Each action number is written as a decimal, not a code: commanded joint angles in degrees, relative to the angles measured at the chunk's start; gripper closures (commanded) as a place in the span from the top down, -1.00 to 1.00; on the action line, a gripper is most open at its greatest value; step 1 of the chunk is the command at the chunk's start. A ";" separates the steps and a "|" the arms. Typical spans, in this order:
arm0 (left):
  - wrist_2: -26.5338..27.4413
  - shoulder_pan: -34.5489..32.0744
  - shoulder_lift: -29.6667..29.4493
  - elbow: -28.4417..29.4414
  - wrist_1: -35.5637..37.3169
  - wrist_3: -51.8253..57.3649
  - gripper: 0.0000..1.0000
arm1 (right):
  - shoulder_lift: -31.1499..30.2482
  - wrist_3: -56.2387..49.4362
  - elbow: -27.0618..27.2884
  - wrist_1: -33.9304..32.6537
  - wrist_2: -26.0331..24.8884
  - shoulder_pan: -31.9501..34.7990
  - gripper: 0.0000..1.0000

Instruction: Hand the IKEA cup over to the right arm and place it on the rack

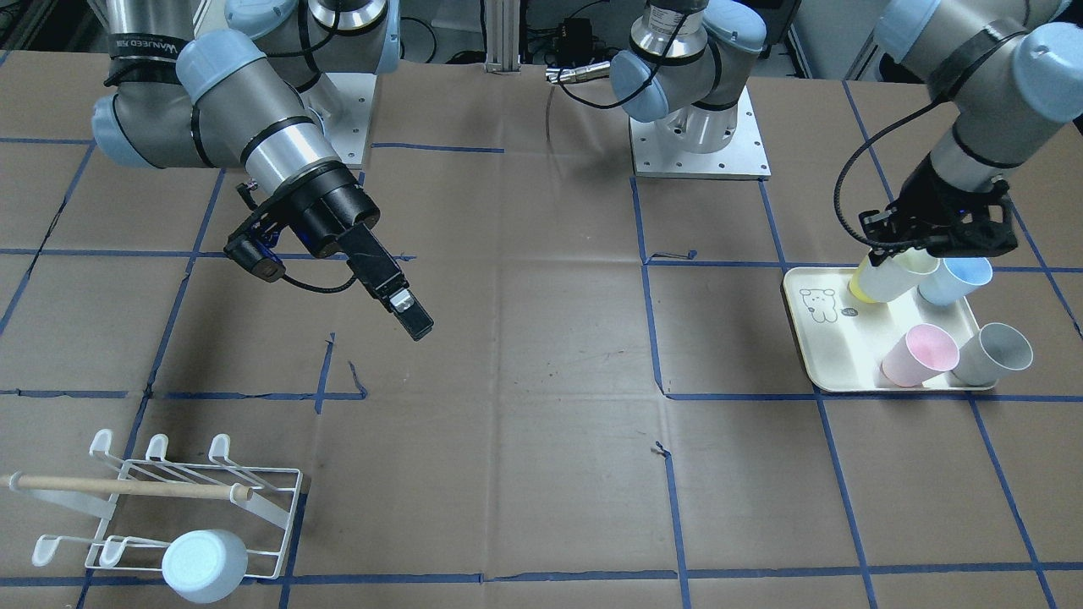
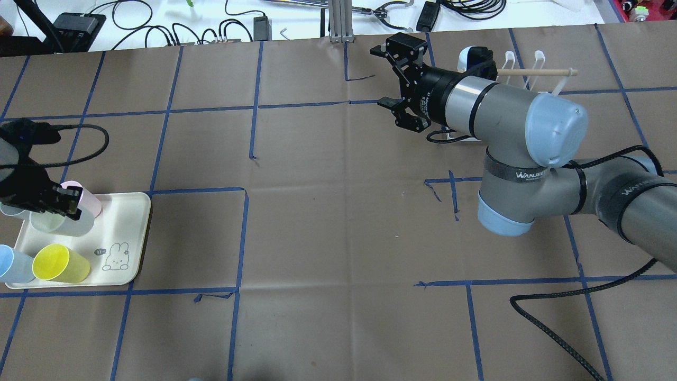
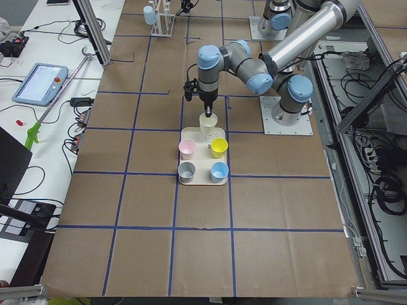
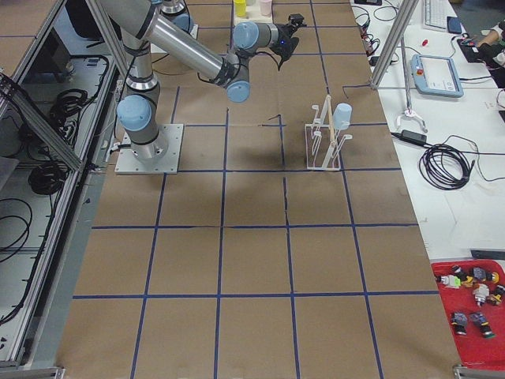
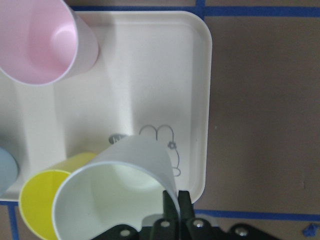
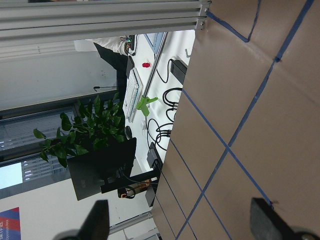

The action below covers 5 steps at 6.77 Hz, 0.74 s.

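Observation:
My left gripper (image 1: pixel 901 249) is shut on the rim of a pale whitish-green cup (image 1: pixel 888 279) and holds it tilted over the cream bear tray (image 1: pixel 812 338). The left wrist view shows its fingers (image 5: pixel 175 202) pinching the cup wall (image 5: pixel 120 175). My right gripper (image 2: pixel 382 75) is open and empty, hovering above the table's middle, near the white wire rack (image 1: pixel 169 499). In the right wrist view its fingertips (image 6: pixel 97 220) stand wide apart with nothing between them. A pale blue cup (image 1: pixel 203 565) hangs on the rack.
On the tray stand a yellow cup (image 2: pixel 58 263), a blue cup (image 1: pixel 956 279), a pink cup (image 1: pixel 918 355) and a grey cup (image 1: pixel 994 353). The rack has a wooden dowel (image 1: pixel 127 486) across it. Brown paper with blue tape lines covers the table.

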 commanded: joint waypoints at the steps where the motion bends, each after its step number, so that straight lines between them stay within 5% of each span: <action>1: -4.65 -3.16 -5.66 15.48 -7.14 -0.19 -1.00 | 0.10 0.00 0.00 0.00 0.00 0.00 1.00; 3: -22.70 -6.06 -9.38 22.73 -6.01 1.82 -1.00 | 0.10 0.00 0.00 0.09 0.00 0.00 1.00; 5: -40.27 -9.22 -8.87 20.49 4.40 2.53 -1.00 | 0.19 0.00 0.00 0.18 0.00 0.00 1.00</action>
